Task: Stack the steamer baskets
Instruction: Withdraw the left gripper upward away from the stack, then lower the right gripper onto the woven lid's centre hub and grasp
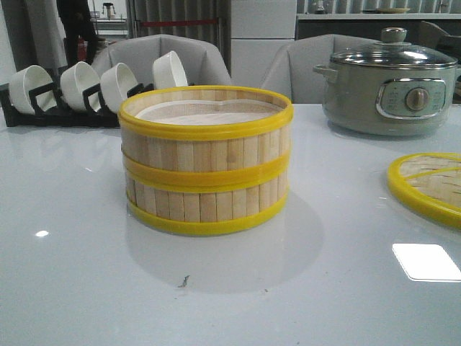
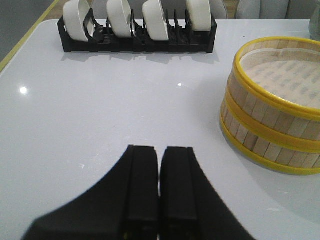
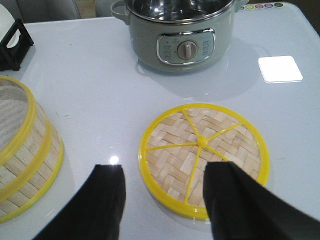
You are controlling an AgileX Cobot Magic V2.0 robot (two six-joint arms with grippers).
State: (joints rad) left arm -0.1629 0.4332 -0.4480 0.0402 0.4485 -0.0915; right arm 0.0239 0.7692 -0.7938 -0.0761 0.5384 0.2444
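Observation:
Two steamer baskets stand stacked in the middle of the table, the upper basket (image 1: 205, 137) on the lower basket (image 1: 207, 202). The stack also shows in the left wrist view (image 2: 272, 110) and at the edge of the right wrist view (image 3: 22, 155). My left gripper (image 2: 161, 150) is shut and empty above bare table, beside the stack. My right gripper (image 3: 164, 172) is open and empty, held above the near rim of a flat woven steamer lid (image 3: 204, 157). Neither gripper shows in the front view.
A grey-green electric pot (image 1: 389, 90) with a glass lid stands at the back right, also in the right wrist view (image 3: 180, 32). A black rack (image 2: 137, 42) of white bowls (image 1: 119, 86) stands at the back left. The lid (image 1: 428, 187) lies at the right edge.

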